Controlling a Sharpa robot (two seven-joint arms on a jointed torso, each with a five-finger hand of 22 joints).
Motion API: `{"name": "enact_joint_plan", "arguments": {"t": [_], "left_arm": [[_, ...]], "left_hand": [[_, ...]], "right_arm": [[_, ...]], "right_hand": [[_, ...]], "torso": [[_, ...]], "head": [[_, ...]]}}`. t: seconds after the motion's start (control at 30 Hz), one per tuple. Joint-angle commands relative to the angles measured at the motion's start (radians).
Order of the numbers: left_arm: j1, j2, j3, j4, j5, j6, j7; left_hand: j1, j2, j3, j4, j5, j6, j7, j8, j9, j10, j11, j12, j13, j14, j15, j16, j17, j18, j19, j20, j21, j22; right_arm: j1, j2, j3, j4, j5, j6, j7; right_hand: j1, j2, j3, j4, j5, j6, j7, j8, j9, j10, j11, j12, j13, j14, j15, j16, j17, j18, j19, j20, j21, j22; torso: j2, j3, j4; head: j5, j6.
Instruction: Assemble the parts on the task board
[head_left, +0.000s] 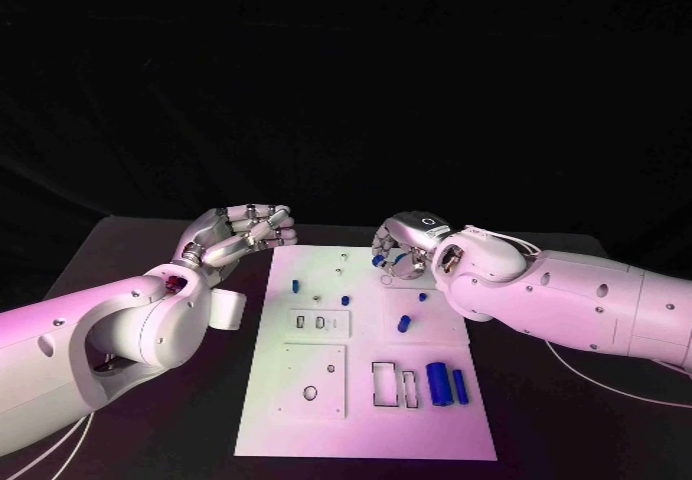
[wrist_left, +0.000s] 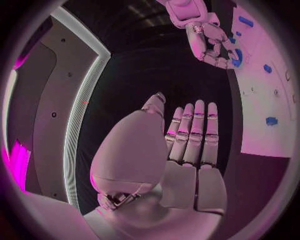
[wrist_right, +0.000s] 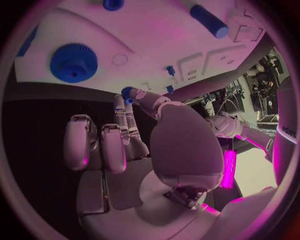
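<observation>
I see my right hand (head_left: 400, 250) at the upper right of the task board (head_left: 369, 420), pinching a small blue part (wrist_right: 127, 93). My left hand (head_left: 242, 236) hovers at the board's upper left, empty, fingers loosely curled.

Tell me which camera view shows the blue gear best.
The right wrist view: the blue gear lies whole and unobstructed on the task board, its teeth visible. In the left wrist view, the right hand partly covers it. In the head view I cannot pick it out.

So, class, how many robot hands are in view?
2. The left hand hovers beside the board's far left corner; the right hand over its far edge, pinching a blue part.
</observation>
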Motion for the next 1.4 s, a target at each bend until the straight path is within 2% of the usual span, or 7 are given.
{"name": "enact_joint_plan", "arguments": {"t": [0.03, 0.17, 0.37, 0.6, 0.83, 1.07, 1.4], "left_arm": [[0.001, 0.001, 0.001, 0.0, 0.002, 0.012, 0.006], [0.001, 0.002, 0.001, -0.001, 0.002, 0.012, 0.006], [0.002, 0.003, 0.001, 0.001, 0.002, 0.012, 0.005], [0.002, 0.008, 0.001, 0.003, 0.002, 0.014, 0.005], [0.002, 0.009, 0.001, 0.004, 0.002, 0.014, 0.005], [0.004, 0.009, 0.001, 0.005, 0.002, 0.013, 0.005], [0.006, 0.009, 0.001, 0.005, 0.002, 0.012, 0.006]], "left_hand": [[-0.005, -0.002, -0.003, 0.0, -0.005, -0.005, 0.006, -0.006, -0.002, -0.006, 0.004, -0.006, 0.001, -0.004, -0.001, -0.003, 0.001, 0.004, 0.007, 0.003, -0.005, -0.001], [-0.005, -0.002, -0.003, 0.0, -0.005, -0.005, 0.006, -0.006, -0.002, -0.006, 0.004, -0.006, 0.001, -0.004, -0.001, -0.003, 0.001, 0.004, 0.007, 0.003, -0.005, -0.001], [-0.004, -0.002, -0.003, -0.001, -0.006, -0.006, 0.006, -0.006, -0.002, -0.007, 0.005, -0.007, 0.001, -0.004, 0.0, -0.004, 0.001, 0.004, 0.007, 0.003, -0.005, -0.002], [-0.004, -0.001, -0.002, -0.001, -0.006, -0.007, 0.006, -0.007, -0.002, -0.007, 0.005, -0.007, 0.001, -0.004, 0.0, -0.004, 0.001, 0.004, 0.007, 0.003, -0.005, -0.002], [-0.004, -0.001, -0.002, -0.001, -0.006, -0.007, 0.006, -0.007, -0.002, -0.007, 0.005, -0.007, 0.001, -0.004, 0.0, -0.004, 0.001, 0.004, 0.007, 0.003, -0.005, -0.002], [-0.003, -0.001, -0.002, -0.001, -0.007, -0.008, 0.006, -0.007, -0.002, -0.008, 0.005, -0.008, 0.001, -0.005, 0.0, -0.005, 0.002, 0.004, 0.007, 0.003, -0.006, -0.003], [-0.003, -0.001, -0.002, -0.001, -0.007, -0.008, 0.006, -0.007, -0.002, -0.008, 0.005, -0.008, 0.001, -0.005, 0.0, -0.005, 0.002, 0.004, 0.007, 0.003, -0.006, -0.003]], "right_arm": [[0.005, 0.022, 0.001, -0.014, -0.013, -0.046, -0.027], [0.01, 0.059, 0.001, -0.052, -0.023, -0.055, -0.028], [0.013, 0.115, 0.002, -0.112, -0.029, -0.065, -0.024], [0.01, 0.173, 0.002, -0.163, -0.024, -0.055, -0.009], [0.002, 0.193, 0.001, -0.192, -0.011, -0.037, 0.0], [-0.001, 0.201, 0.001, -0.207, -0.008, -0.019, 0.005], [-0.001, 0.207, 0.0, -0.218, -0.005, 0.007, 0.013]], "right_hand": [[0.003, 0.009, 0.006, 0.0, 0.002, 0.008, 0.0, 0.006, 0.003, 0.009, 0.001, 0.001, 0.001, 0.043, -0.009, 0.004, 0.002, -0.002, 0.004, -0.003, 0.004, 0.001], [0.004, 0.008, 0.006, -0.001, 0.003, 0.008, 0.0, 0.007, 0.004, 0.009, 0.001, 0.0, 0.001, 0.043, -0.009, 0.004, 0.001, -0.003, 0.005, -0.003, 0.005, 0.002], [0.004, 0.006, 0.007, -0.003, 0.006, 0.005, 0.001, 0.007, 0.006, 0.008, 0.001, -0.003, 0.0, 0.043, -0.01, 0.005, 0.003, -0.003, 0.005, -0.004, 0.006, 0.003], [0.004, 0.005, 0.008, -0.004, 0.006, 0.004, 0.001, 0.008, 0.008, 0.006, 0.002, -0.005, -0.001, 0.043, -0.01, 0.006, 0.003, -0.003, 0.005, -0.004, 0.006, 0.003], [0.003, 0.004, 0.009, -0.004, 0.008, -0.001, 0.003, 0.008, 0.01, 0.003, 0.003, -0.008, -0.002, 0.043, -0.009, 0.005, 0.002, -0.003, 0.004, -0.004, 0.004, 0.003], [0.003, 0.004, 0.009, -0.004, 0.008, -0.002, 0.003, 0.007, 0.01, 0.003, 0.004, -0.008, -0.002, 0.043, -0.009, 0.006, 0.002, -0.003, 0.005, -0.004, 0.005, 0.003], [0.0, 0.001, 0.009, -0.005, 0.007, -0.006, 0.004, 0.007, 0.012, 0.001, 0.005, -0.009, -0.003, 0.043, -0.008, 0.005, 0.0, -0.002, 0.003, -0.004, 0.003, 0.001]], "torso": [[0.002, -0.0003, 0.0017], [0.003, -0.0006, 0.0043], [0.004, -0.0009, 0.0038], [0.006, -0.0024, 0.0097], [0.009, -0.005, 0.0161], [0.009, -0.006, 0.0128], [0.01, -0.0066, 0.0119]], "head": [[0.0, 0.005], [0.001, 0.005], [0.004, 0.006], [0.003, 0.003], [0.0, 0.002], [0.005, 0.0], [0.006, -0.001]]}}
